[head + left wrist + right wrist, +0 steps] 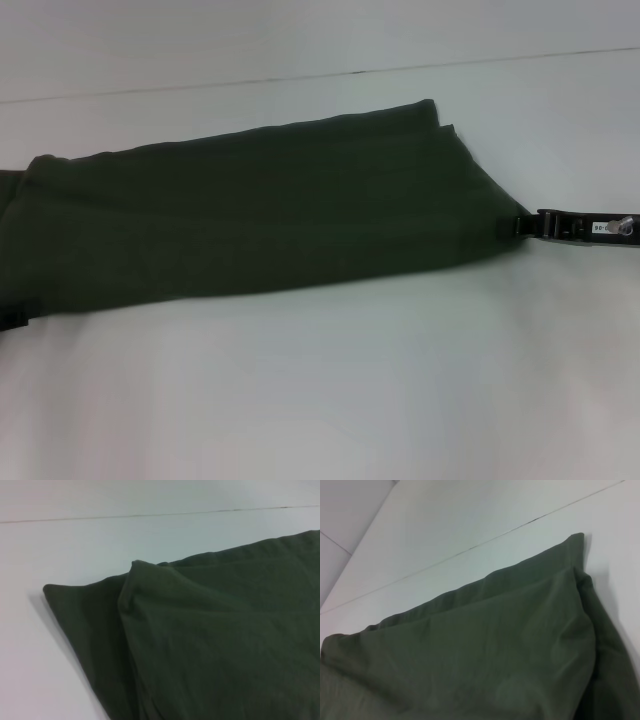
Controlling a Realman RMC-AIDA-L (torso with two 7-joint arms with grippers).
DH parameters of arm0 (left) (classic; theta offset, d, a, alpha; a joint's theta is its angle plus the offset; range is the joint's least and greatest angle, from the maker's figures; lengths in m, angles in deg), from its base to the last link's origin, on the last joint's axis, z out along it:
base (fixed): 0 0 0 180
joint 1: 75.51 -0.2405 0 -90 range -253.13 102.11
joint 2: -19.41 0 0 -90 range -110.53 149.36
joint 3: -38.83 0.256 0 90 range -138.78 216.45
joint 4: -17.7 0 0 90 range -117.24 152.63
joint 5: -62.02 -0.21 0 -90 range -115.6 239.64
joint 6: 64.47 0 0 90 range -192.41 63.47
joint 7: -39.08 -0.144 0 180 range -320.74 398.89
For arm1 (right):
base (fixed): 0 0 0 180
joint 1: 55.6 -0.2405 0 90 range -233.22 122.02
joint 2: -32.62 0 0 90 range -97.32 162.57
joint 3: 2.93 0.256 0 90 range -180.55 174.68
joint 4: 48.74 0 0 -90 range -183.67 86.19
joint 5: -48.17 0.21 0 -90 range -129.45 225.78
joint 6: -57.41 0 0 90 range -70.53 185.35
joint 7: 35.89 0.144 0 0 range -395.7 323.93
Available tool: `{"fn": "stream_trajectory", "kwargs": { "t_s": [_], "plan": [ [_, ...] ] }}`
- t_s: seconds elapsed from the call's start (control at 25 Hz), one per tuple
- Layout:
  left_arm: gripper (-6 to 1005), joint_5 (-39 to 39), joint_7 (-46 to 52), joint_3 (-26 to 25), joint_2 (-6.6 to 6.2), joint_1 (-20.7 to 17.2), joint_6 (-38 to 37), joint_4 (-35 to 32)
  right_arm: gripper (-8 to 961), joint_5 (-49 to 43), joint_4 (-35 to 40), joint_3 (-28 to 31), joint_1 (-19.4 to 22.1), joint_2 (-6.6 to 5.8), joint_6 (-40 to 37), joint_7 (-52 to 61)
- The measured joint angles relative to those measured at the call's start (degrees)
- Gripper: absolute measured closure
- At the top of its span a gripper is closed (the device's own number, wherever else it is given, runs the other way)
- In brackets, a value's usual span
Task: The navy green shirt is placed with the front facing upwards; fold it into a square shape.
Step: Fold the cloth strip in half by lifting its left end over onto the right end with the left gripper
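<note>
A: Lying across the white table [330,390], the navy green shirt [250,220] is seen as a long dark band, stretched from the left edge of the head view to the right.

B: How far is the folding judged to be?

A: Lengthwise folds appear done, since doubled layers are shown at both ends in the wrist views. No lettering or collar is visible. A square is not yet formed; the band would still need folding across its length.

B: What is noted of the cloth?

A: A soft, matte knit is shown, with shallow creases and stacked edges at the corners. The far edge is fairly straight, and the right end tapers to a point.

B: And the grippers?

A: The right gripper [527,226] is seen at that tapered tip, its jaws pinching the cloth. The left gripper [12,322] is barely glimpsed at the shirt's left end; whether its jaws are spread or pressed together cannot be told.
</note>
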Motion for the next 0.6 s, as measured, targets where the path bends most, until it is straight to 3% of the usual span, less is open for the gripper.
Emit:
{"fn": "stream_trajectory", "kwargs": {
  "t_s": [0.6],
  "plan": [
    [317,0.04,0.67,-0.51,-0.42,-0.47,1.08,0.5,938,0.09,0.0,0.0,-0.07,0.0,0.01,0.0]
  ]
}}
